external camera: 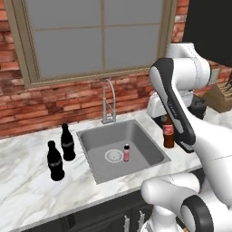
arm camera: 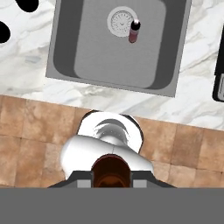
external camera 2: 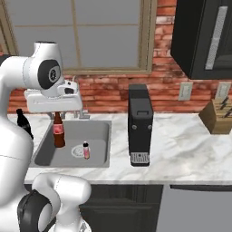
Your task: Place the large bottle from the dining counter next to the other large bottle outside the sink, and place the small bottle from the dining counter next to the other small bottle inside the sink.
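My gripper (arm camera: 111, 178) is shut on the small bottle (external camera: 168, 132), dark brown with a red label, and holds it upright in the air by its neck. In the right base view the small bottle (external camera 2: 59, 131) hangs under the gripper (external camera 2: 57, 113), in front of the sink (external camera 2: 102, 136). The other small bottle (external camera: 126, 153), pink with a white cap, stands beside the drain in the grey sink (external camera: 99, 140). Two large black bottles (external camera: 68, 142) (external camera: 55, 161) stand together on the marble left of the basin. The dining counter is out of view.
A chrome spring-neck faucet (external camera: 108, 102) rises behind the sink. A black coffee machine (external camera 2: 139, 124) stands on the counter beside the basin, and a wooden knife block (external camera 2: 219, 115) stands farther along. A dark wall cabinet (external camera 2: 204, 36) hangs over that end.
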Controlling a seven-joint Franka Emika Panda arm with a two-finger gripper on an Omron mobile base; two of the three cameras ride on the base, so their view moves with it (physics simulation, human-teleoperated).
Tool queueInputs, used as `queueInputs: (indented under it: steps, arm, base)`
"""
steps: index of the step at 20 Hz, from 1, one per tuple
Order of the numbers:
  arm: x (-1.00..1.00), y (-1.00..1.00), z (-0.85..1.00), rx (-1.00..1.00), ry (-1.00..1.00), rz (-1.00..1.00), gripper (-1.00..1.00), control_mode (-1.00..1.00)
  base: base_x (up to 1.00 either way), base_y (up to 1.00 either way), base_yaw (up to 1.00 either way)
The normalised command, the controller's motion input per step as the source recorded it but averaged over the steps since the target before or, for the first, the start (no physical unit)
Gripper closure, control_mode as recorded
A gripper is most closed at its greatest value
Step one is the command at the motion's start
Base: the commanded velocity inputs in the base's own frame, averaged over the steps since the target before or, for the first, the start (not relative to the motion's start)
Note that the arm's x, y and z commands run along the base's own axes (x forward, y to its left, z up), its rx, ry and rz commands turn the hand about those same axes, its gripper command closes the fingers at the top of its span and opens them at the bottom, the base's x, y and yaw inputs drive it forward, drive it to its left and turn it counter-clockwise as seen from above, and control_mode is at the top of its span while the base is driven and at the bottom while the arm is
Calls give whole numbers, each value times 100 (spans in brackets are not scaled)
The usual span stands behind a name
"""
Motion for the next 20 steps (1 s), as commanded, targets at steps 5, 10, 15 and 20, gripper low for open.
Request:
queueInputs:
  steps: [5,10,15,20]
  arm:
    - [0,0,0,0,0,0,100,100]
    - [0,0,0,0,0,0,100,100]
    - [0,0,0,0,0,0,100,100]
    - [0,0,0,0,0,0,100,100]
  base:
    - [2,0,25]
    - [0,0,25]
    - [6,0,25]
    - [91,-16,7]
